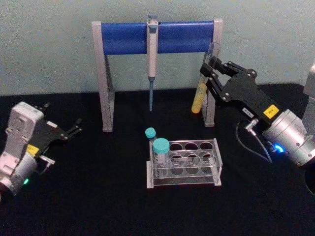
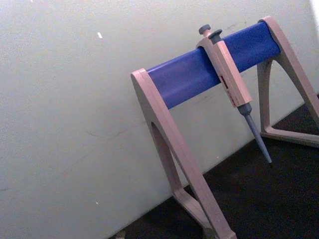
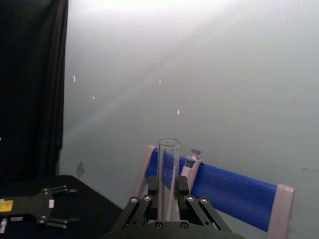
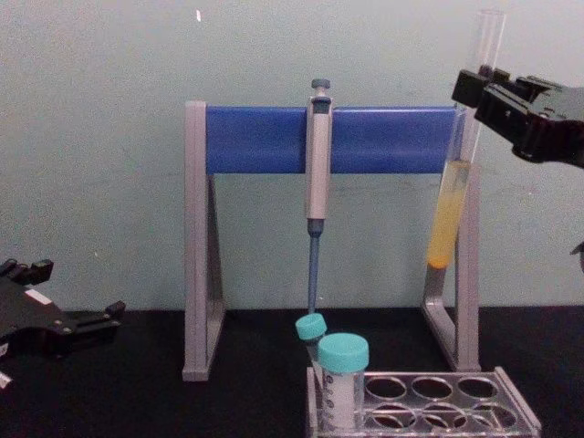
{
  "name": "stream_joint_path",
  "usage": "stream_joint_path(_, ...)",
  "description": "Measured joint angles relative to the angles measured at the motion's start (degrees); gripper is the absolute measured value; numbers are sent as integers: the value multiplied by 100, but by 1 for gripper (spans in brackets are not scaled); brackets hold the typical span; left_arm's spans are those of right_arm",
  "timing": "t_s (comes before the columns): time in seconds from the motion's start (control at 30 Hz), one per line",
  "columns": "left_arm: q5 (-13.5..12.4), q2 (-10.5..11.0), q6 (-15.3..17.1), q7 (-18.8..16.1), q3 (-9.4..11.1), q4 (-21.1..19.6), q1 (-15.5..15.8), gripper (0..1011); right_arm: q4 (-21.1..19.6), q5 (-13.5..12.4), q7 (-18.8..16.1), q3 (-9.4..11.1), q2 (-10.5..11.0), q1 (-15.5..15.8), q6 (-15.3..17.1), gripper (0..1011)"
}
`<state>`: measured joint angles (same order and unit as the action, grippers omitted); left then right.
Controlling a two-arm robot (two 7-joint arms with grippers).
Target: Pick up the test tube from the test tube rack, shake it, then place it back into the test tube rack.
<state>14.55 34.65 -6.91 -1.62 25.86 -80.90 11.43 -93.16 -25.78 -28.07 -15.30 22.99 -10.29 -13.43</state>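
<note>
Right claw point(image 1: 210, 69) is up in the air at the right rear of the scene, clamped on the upper part of the test tube point(image 1: 199, 101), just in front of the right post of the pipette stand point(image 1: 123, 37). The tube is out of the test tube rack point(image 1: 184, 183), well above the black surface point(image 1: 98, 196), open end up and leaning slightly, top toward the robot's right. Yellow-orange liquid sits in its lower part. The chest view shows the same: right claw point(image 4: 476, 87) pinching the tube point(image 4: 447, 210) high up, with the tube's round bottom hanging well above the rack point(image 4: 511, 401). In the right wrist view, the claw point(image 3: 168, 194) has a finger on each side of the clear glass point(image 3: 168, 164). The rack stands front centre on the surface, with two teal-capped tubes point(image 1: 160, 146) at its left end. A pipette point(image 1: 151, 64) hangs from the stand's blue bar, tip down, behind the rack. Left claw point(image 1: 64, 118) is parked low at the left, near the surface, fingers spread apart and gripping nothing, well apart from the rack. It shows the same way in the chest view point(image 4: 68, 292). The left wrist view shows the stand point(image 2: 199, 74) and pipette point(image 2: 232, 74).
</note>
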Motion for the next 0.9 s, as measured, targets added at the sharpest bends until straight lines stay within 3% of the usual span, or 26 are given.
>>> stream_joint_path(0.43, 0, 0, 0, 0, 0, 0, 0, 1001, -35, -450, -482, -99, 219, -51, 163, 228)
stream_joint_path(0.67, -1, 0, 0, 0, 0, 0, 0, 1001, -111, -838, -1036, -209, 660, -64, 408, 228)
stream_joint_path(0.9, 0, 0, 0, 0, 0, 0, 0, 1001, -142, -889, -1229, -224, 1184, -52, 612, 228)
